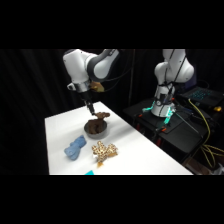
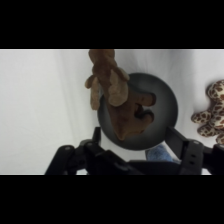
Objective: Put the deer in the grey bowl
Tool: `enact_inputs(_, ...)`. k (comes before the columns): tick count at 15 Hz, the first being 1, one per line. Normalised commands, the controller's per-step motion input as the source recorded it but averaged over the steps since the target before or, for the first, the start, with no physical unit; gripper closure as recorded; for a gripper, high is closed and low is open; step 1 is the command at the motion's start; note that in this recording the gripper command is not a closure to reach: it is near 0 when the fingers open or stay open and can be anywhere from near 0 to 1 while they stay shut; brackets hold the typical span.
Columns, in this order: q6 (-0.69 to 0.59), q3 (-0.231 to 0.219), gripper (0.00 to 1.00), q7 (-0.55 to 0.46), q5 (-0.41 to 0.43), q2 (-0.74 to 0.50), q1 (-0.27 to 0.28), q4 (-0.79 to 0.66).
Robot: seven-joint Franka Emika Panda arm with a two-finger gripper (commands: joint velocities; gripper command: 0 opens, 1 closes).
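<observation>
**benchtop_bo:** So where's it at? Side view has the deer point(image 1: 98, 119) sitting on the grey bowl point(image 1: 95, 130), roughly mid-table, a bit toward the far side. The gripper point(image 1: 90, 108) is right above it.

**pandawrangler:** Yeah, wrist view shows it better. The deer point(image 2: 117, 97) is draped over the grey bowl point(image 2: 165, 107), hind part down inside, head and antlers hanging out over the rim. The two fingers point(image 2: 186, 150) stand wide apart on either side of the bowl, so I'd call the gripper point(image 2: 141, 142) spread and not holding anything. Looks like it's let go.

**benchtop_bo:** So what could go wrong?

**pandawrangler:** My guess: the deer's about as wide as the bowl and top-heavy the way it's lying. If the overhanging half outweighs the part inside, it could flop out onto the table point(image 1: 145, 155). Also, if the arm lifts crooked, a finger might snag the plush or nudge the bowl.

**benchtop_bo:** Anything nearby to hit?

**pandawrangler:** The blue plush point(image 1: 75, 147) and the tan spotted plush point(image 1: 103, 150) sit just nearer than the bowl, close but apart from it.

**benchtop_bo:** What can't you tell?

**pandawrangler:** How deep the deer sits, since the bowl's floor is hidden under it. In the side view the fingertips blend into the dark plush, so I can't see if they're touching it.
</observation>
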Motion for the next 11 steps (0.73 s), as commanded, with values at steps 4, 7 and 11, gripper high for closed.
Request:
enact_inputs(4,-0.47,-0.013,0.00,-0.29,0.014,-0.36,-0.054,0.16)
enact_inputs(7,-0.63,-0.015,0.00,-0.29,-0.046,-0.45,-0.026,0.27)
enact_inputs(11,-0.39,0.000,0.00,-0.22,-0.062,-0.17,0.002,0.31)
